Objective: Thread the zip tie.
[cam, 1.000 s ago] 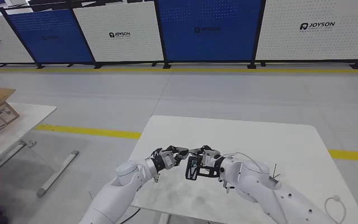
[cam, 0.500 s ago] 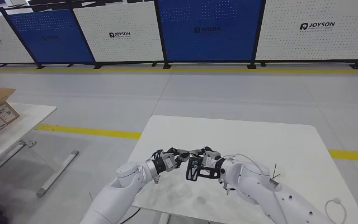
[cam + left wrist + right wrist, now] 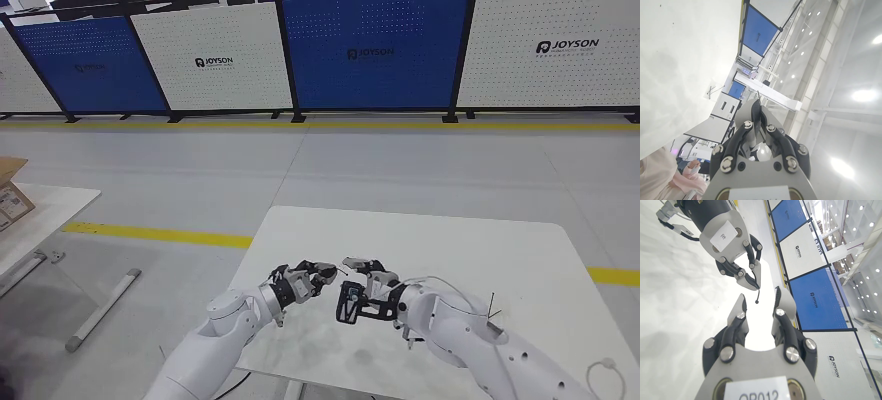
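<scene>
Lower centre from above, we are pinching the probably light, springy zip tie (image 3: 758,293) in our left gripper (image 3: 330,270); our partly open right gripper (image 3: 759,293) should take its head (image 3: 756,302).

The right claw (image 3: 759,291) stands with its jaws spread. The gap between them is open, except that the head of the zip tie (image 3: 758,295) hangs just in front of it from the pinched left claw (image 3: 755,286). The claws face tip to tip with little room between. Beyond them the desk (image 3: 450,240) shows broad bare top. Two crossed spare ties (image 3: 710,92) lie well aside.
</scene>
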You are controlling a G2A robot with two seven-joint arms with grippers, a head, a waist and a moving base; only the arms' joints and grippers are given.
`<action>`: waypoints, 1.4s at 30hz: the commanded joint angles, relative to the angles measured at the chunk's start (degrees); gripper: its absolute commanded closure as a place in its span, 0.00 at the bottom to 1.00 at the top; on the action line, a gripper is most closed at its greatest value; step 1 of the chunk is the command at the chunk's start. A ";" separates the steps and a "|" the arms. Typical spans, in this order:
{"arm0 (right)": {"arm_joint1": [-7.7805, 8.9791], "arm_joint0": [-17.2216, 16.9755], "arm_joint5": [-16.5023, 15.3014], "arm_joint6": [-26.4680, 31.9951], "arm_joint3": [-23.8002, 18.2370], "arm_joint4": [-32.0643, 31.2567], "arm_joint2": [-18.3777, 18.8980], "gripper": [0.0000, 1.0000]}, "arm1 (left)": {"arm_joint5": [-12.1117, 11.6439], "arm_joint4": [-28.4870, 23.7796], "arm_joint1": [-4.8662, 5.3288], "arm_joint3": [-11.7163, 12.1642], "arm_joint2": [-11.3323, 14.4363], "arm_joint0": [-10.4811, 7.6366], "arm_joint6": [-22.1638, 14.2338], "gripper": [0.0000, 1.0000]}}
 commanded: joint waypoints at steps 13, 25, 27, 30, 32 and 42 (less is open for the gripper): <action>3.92 -8.92 0.00 -3.30 -0.49 16.58 11.29 0.00 | -12.05 16.02 0.19 -0.91 0.07 1.55 6.58 1.00; 4.77 -9.34 0.00 -1.78 -0.61 25.10 11.26 0.00 | -16.30 22.26 0.13 -0.83 0.87 1.96 8.62 1.00; 4.77 -9.34 0.00 -1.78 -0.61 25.10 11.26 0.00 | -16.30 22.26 0.13 -0.83 0.87 1.96 8.62 1.00; 4.61 -10.12 0.00 -3.02 -0.33 34.25 10.41 0.00 | -19.31 25.45 0.01 -0.97 0.93 2.18 11.72 1.00; 4.76 -8.74 0.00 -1.74 0.57 42.68 9.11 0.00 | -20.24 26.46 -0.10 -0.71 1.23 2.21 12.23 1.00; 5.63 -0.84 0.00 13.44 5.52 90.86 3.46 0.00 | -23.98 36.46 0.09 -0.41 1.75 3.16 11.12 1.00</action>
